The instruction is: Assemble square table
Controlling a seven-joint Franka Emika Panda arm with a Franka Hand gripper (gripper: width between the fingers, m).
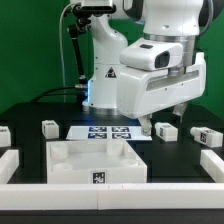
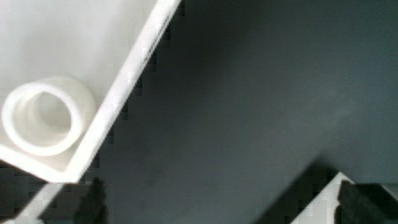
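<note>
The white square table top lies rim up at the front centre of the black table, with a tag on its front wall. In the wrist view one of its corners shows, with a round socket. Four short white tagged legs lie loose behind it: two at the exterior view's left and two at the right. My gripper hangs open and empty just above the table, beside the top's back right corner. Dark table and part of a white piece show between the jaws.
The marker board lies behind the table top, at the robot's base. Low white border rails run along the left, right and front of the work area. The arm's large white body hangs over the back right.
</note>
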